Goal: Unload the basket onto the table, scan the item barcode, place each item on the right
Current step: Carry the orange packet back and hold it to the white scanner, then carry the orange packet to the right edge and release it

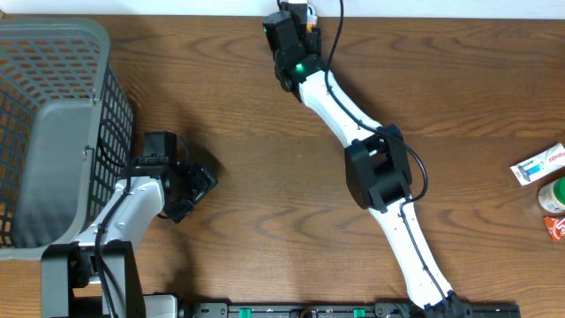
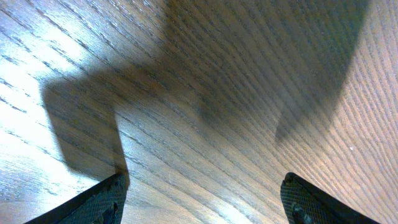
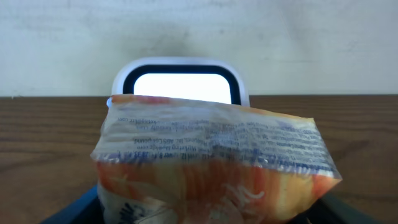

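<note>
**Right pincer [image 3: 211, 209] presents a packet at the scanner; no read is confirmed**

**Grip.** The right pincer grasps an orange and white packet [image 3: 211, 155] by its lower part. The jaws show only as dark corners on either side of it. The left pincer [image 2: 208, 202] is released, with its jaws wide apart over bare desk [image 1: 247, 177] and nothing between them.

**Position of the item.** The packet is upright at the far edge of the desk, just in front of the scanner [image 3: 180, 87]. The scanner's lit window shows above the packet's top seam.

**Progress.** My judgement is that the pick-up and the carry to the scanner are done. The side facing the wrist camera carries fine print, and I see no barcode on it. Whether a barcode faces the window cannot be told. What is left is a good read, perhaps after turning the packet, and then setting it aside, possibly in the basket [image 1: 53, 106].

**Count.**
- Arms: two
- Pincers: two
- Scanner: one
- Basket: one, grey, at the left
- Packet in hand: one
- Waiting at the right edge of the desk: three
  - a white and blue box [image 1: 538, 165]
  - a green-topped container [image 1: 553, 194]
  - an orange-red item [image 1: 554, 228] cut off by the frame
</note>
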Tool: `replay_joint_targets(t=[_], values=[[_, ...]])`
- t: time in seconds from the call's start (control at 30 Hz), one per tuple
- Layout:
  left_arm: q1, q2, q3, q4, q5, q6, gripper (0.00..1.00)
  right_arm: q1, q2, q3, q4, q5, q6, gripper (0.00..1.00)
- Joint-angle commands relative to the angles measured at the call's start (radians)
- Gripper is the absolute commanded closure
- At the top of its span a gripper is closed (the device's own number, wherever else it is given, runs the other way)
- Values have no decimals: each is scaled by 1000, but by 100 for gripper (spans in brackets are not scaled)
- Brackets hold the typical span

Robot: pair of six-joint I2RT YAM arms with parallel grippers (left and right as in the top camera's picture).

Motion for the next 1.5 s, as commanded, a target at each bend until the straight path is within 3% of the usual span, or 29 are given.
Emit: replay_joint_targets(t=[0.0,0.2,0.43,0.73,1.0,1.27,1.47], values=[[24,118,-125,-42,-182,14,17,3,-13,11,15,36,-21,30],[24,118,-125,-42,-182,14,18,13,-31,19,-66,105,-21,28],[24,118,-125,-42,-182,14,17,33,-171,19,-293,121,41,30],[24,118,-125,-42,-182,14,17,-21,-437,19,-853,6,283,33],[24,118,-125,-42,-182,14,17,-210,-482,17,-1320,-10,521,34],[24,118,-125,-42,-182,14,17,-509,-482,-40,-1387,-51,571,35],[24,118,-125,-42,-182,14,18,-731,-482,-200,-1325,-71,590,34]])
